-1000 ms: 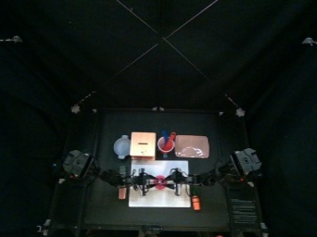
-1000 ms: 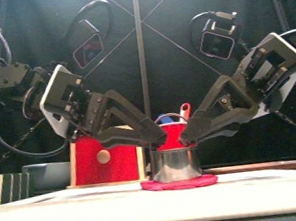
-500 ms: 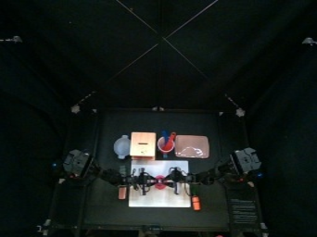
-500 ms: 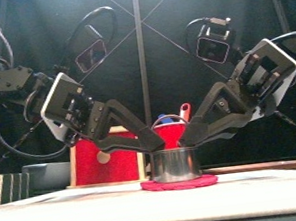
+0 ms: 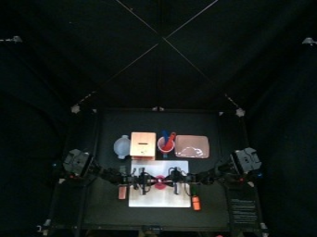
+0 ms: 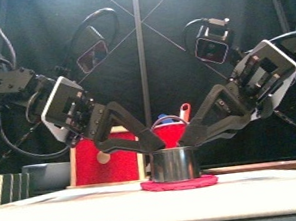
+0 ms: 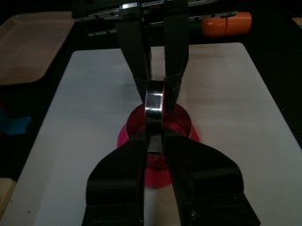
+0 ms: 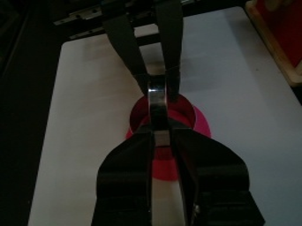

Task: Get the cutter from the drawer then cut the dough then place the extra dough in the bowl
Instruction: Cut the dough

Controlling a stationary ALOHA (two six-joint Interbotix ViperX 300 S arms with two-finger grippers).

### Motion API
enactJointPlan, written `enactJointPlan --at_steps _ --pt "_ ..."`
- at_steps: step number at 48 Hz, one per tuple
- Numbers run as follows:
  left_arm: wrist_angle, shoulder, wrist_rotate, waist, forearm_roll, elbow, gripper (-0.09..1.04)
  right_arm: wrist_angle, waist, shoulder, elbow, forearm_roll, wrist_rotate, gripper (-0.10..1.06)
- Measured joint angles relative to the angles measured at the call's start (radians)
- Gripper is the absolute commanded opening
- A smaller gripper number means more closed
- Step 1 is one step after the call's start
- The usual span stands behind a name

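Note:
The round metal cutter (image 6: 174,165) stands upright on the flat red dough (image 6: 177,184), in the middle of the white cutting board (image 5: 146,196). My left gripper (image 6: 151,148) slants down from the left and is shut on the cutter's left rim. From the right, my right gripper (image 6: 196,143) does the same on the opposite rim. In the left wrist view my jaws close on the metal rim (image 7: 154,97) over the dough (image 7: 133,134). The right wrist view shows that gripper's jaws on the cutter (image 8: 154,95) over the dough (image 8: 199,124).
Behind the board stand the wooden box (image 5: 144,143) with its red drawer front (image 6: 105,160), the blue-grey bowl (image 5: 121,145), the red cup with toy knives (image 5: 169,141) and the pink tray (image 5: 192,145). Small orange toys lie by the board's left (image 5: 122,193) and right (image 5: 196,202) edges.
Both wrists have sunk lower and the right one has moved slightly inward, so the arms slant flatter. The cutter stays on the dough with both grippers on it.

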State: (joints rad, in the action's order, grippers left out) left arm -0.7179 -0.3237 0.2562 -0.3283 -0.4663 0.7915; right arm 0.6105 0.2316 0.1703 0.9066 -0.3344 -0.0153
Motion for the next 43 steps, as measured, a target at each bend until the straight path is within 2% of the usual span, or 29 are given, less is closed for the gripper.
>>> enactJointPlan --at_steps 43 --pt "0.163 -0.012 0.002 0.003 -0.028 -0.058 0.59 -0.268 -0.003 -0.005 -0.043 -0.018 0.002 0.46"
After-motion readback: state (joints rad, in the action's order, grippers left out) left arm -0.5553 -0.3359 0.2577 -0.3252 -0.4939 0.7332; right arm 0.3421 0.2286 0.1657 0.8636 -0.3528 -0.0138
